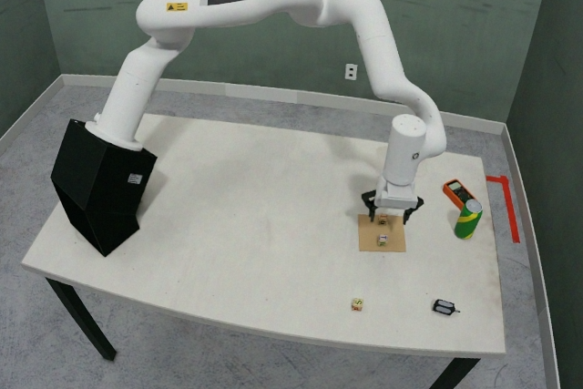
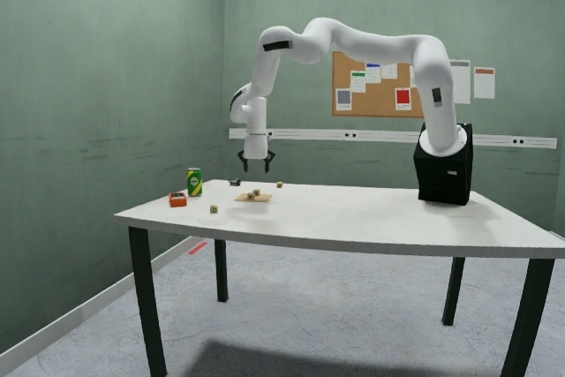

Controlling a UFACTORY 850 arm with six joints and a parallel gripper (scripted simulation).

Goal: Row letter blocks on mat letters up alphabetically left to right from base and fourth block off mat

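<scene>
A tan mat (image 1: 382, 232) lies on the right part of the white table; it also shows in the exterior view (image 2: 253, 198). Two small letter blocks sit on it, one at its far edge (image 1: 383, 219) and one nearer the middle (image 1: 382, 240); they stand close together in the exterior view (image 2: 256, 192) (image 2: 250, 196). A third block (image 1: 356, 303) lies off the mat near the front edge. A fourth block (image 2: 212, 208) lies off the mat and is hidden by the arm in the top view. My gripper (image 1: 389, 216) (image 2: 256, 167) is open and empty, hanging above the mat's far edge. The letters are too small to read.
A green and yellow can (image 1: 467, 219) and an orange multimeter (image 1: 459, 192) stand right of the mat. A small black object (image 1: 444, 307) lies near the front right corner. The black base pedestal (image 1: 101, 184) is at the far left.
</scene>
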